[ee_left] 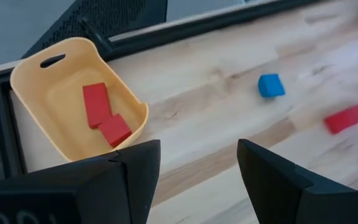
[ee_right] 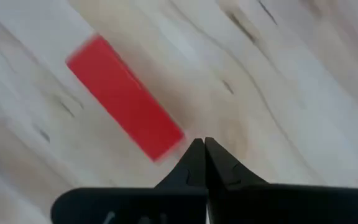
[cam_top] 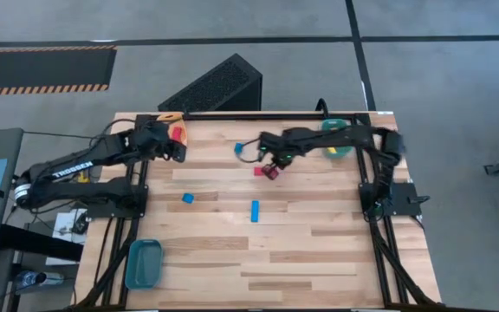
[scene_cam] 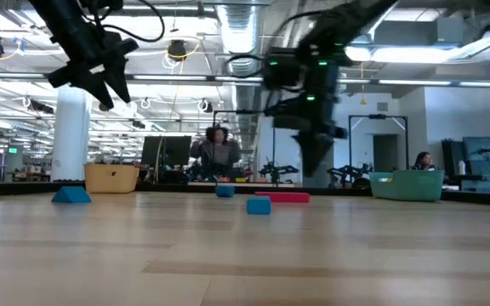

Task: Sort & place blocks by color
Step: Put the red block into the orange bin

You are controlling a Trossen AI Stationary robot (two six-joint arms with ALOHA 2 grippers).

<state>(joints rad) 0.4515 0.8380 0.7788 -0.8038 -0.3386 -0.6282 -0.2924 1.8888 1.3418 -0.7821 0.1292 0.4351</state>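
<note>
Right jaws closed beside red bar (ee_right: pixel 124 98)

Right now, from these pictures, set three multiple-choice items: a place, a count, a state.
1. The red bar-shaped block lies: A on the wooden table; B in a green bin; C in a blue bin.
2. Red blocks in the pale orange plastic bin: A none; B two; C five.
3. The right end effector is: A wide open; B shut, empty; C shut on a blue cube.
Key: A, it rests on bare wood; B, two lie inside; B, its fingertips meet beside the bar.
</note>
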